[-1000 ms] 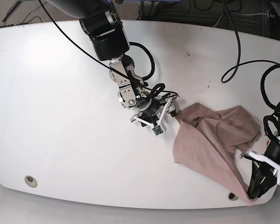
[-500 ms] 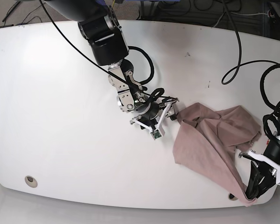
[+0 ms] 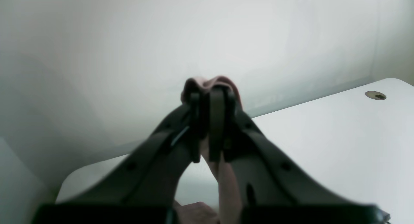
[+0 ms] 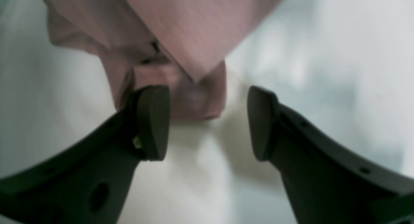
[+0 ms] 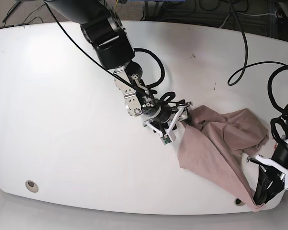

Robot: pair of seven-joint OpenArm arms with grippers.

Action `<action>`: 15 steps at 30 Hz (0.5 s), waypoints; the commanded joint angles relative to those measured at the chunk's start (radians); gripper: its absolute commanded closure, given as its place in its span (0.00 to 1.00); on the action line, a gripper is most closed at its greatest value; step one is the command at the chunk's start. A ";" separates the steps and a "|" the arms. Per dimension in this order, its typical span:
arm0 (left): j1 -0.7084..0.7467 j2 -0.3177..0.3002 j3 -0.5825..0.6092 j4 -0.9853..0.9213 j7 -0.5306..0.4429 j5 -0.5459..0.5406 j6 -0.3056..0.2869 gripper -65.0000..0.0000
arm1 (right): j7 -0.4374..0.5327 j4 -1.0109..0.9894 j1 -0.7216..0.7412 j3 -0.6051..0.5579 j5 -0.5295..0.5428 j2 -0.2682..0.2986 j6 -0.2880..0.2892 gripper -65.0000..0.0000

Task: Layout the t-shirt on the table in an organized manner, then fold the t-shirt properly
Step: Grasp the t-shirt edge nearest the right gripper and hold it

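Base view: the t-shirt lies crumpled on the table, toward the 4 o'clock part of the tabletop, its fabric wrinkled and partly folded over itself. One long edge runs taut from the heap down toward 5 o'clock, where it ends at my left gripper near the table's rim. My right gripper sits at the shirt's 10 o'clock corner, just beside the cloth.

Left wrist view: my left gripper has its jaws pressed together on a bunched pinch of the t-shirt; fabric pokes out above the tips at 12 o'clock and a strip trails down between the fingers toward 6 o'clock. The table lies behind, with a round grommet hole at 2 o'clock.

Right wrist view: my right gripper has its jaws standing apart, with nothing between them. The t-shirt lies at 12 o'clock from the tips. Its nearest folded corner reaches down beside the left fingertip; whether they touch I cannot tell. The picture is blurred.
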 commanded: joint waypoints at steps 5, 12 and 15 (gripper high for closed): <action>-0.023 -0.020 -0.013 0.012 -0.030 -0.003 0.003 1.00 | 0.019 0.016 0.028 0.002 0.018 -0.005 0.006 0.43; -0.023 -0.020 -0.013 0.012 -0.030 -0.003 0.003 1.00 | 0.019 0.012 0.028 0.002 0.020 -0.005 0.005 0.43; -0.023 -0.020 -0.013 0.012 -0.030 -0.003 0.003 1.00 | 0.019 0.011 0.028 0.002 0.020 -0.005 0.005 0.43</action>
